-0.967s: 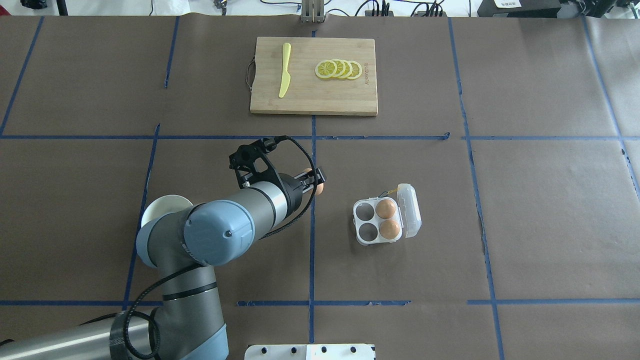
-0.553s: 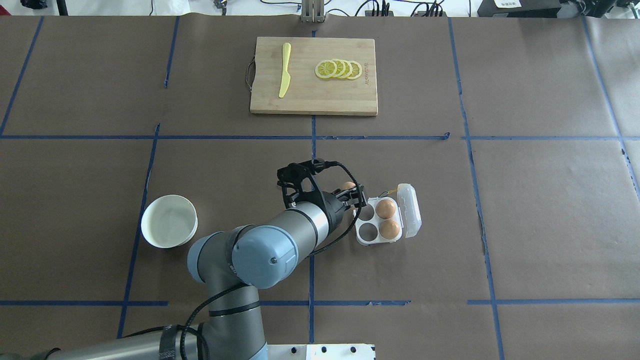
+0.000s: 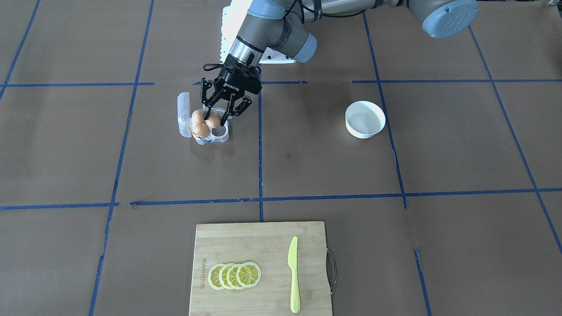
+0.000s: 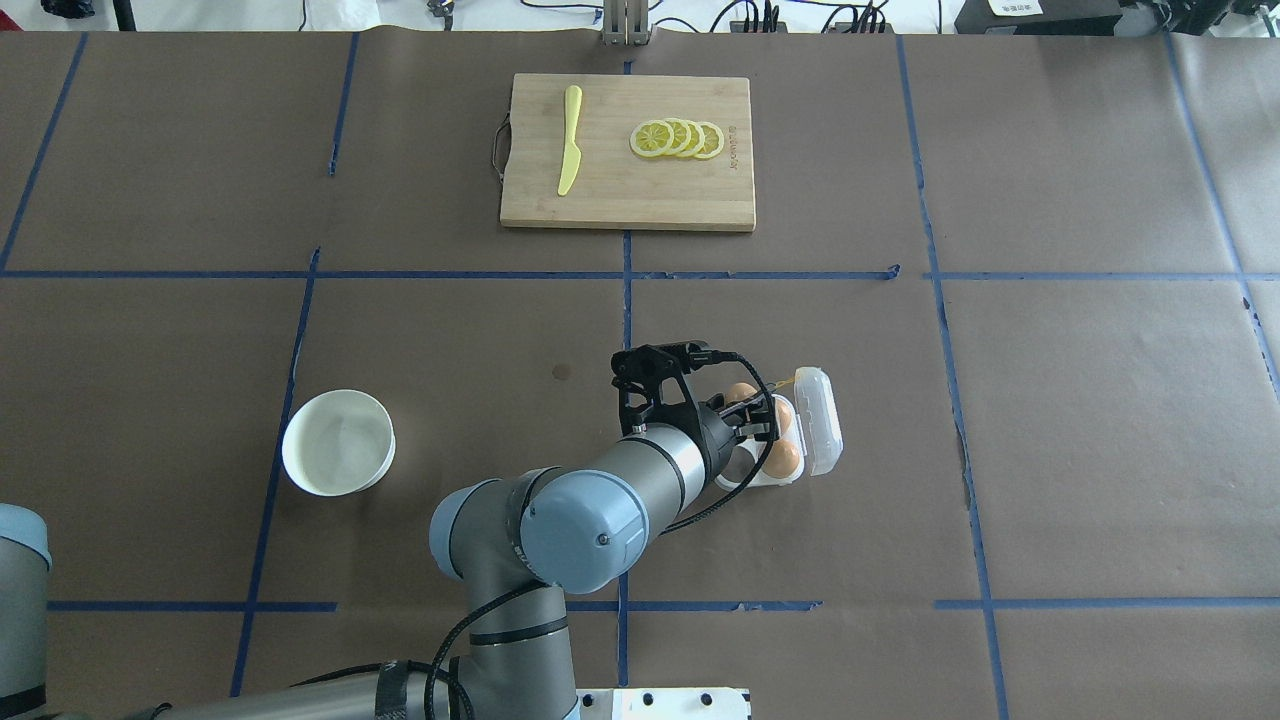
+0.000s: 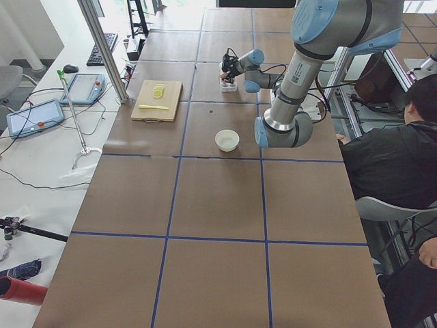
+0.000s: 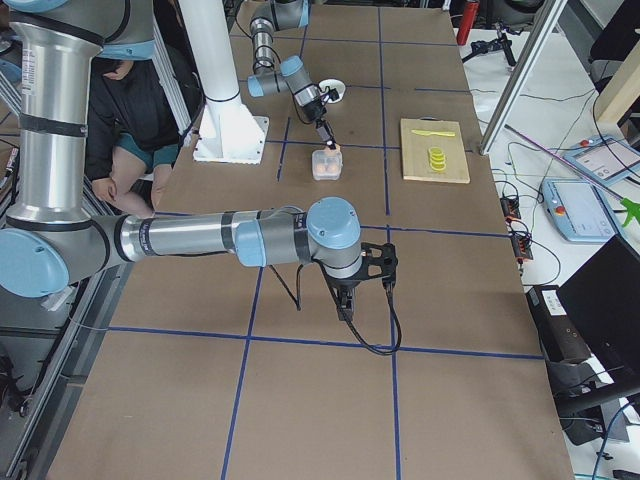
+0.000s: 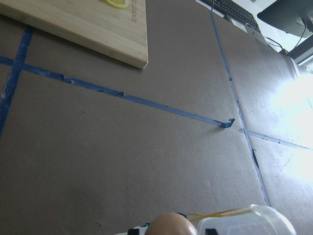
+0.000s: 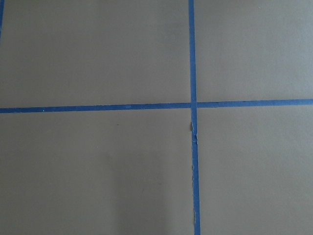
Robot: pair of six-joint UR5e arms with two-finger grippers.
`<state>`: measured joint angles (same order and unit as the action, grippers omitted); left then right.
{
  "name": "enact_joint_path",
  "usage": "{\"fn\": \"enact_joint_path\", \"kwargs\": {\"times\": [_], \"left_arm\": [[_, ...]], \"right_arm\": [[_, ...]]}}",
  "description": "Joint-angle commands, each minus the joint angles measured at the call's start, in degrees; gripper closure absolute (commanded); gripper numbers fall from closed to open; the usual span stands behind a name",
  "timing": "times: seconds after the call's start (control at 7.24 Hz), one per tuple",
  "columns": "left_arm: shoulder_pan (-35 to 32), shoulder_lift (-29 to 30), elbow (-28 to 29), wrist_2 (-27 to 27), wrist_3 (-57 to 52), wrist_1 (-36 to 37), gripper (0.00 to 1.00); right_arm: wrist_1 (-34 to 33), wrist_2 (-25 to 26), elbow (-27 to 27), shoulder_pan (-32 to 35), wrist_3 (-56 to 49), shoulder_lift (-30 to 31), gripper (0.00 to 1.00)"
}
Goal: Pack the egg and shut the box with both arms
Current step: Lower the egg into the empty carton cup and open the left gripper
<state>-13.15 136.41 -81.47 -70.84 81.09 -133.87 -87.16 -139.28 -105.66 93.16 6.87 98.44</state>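
Nearest, at the robot's right end of the tabletop (image 4: 1050, 450), the right tool (image 6: 344, 310) hangs over bare brown paper, well apart from the work. Whether it is clenched or released I cannot tell. Further in, the left tool (image 3: 215, 117) grips the egg (image 3: 214, 122), its fingers closed only as far as the shell allows. It holds the egg just over the empty side of the box (image 4: 820, 425), though which of the two free cups lies beneath is unclear. Two other eggs (image 3: 202, 130) sit in the cups next to the lid, which lies folded open. As I read it, the carry is nearly done; lowering, letting go and shutting the lid with both arms remain. Off to the side stands a white bowl (image 4: 338, 443), and a cutting board (image 4: 627, 150) lies beyond.
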Motion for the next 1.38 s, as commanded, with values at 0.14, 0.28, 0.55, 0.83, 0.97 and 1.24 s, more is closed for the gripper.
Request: {"fn": "enact_joint_path", "kwargs": {"times": [0.14, 0.28, 0.55, 0.83, 0.97, 1.24], "left_arm": [[0.4, -0.1, 0.8, -0.2, -0.1, 0.0, 0.84], [0.4, -0.1, 0.8, -0.3, -0.1, 0.0, 0.59], [0.4, -0.2, 0.3, -0.4, -0.1, 0.0, 0.01], [0.2, -0.1, -0.5, -0.6, -0.3, -0.1, 0.00], [-0.2, -0.1, -1.9, -0.9, -1.0, 0.1, 0.00], [-4.8, -0.7, -5.4, -10.4, -2.0, 3.7, 0.00]], "right_arm": [[0.0, 0.1, 0.2, 0.0, 0.1, -0.1, 0.00], [0.0, 0.1, 0.2, 0.0, 0.1, -0.1, 0.00], [0.0, 0.0, 0.2, 0.0, 0.1, 0.0, 0.00], [-0.2, 0.0, 0.4, 0.0, 0.1, 0.0, 0.00], [-0.2, -0.1, 0.3, 0.0, 0.2, -0.1, 0.00], [0.1, -1.2, -0.5, -1.5, 1.6, -0.3, 0.00]]}}
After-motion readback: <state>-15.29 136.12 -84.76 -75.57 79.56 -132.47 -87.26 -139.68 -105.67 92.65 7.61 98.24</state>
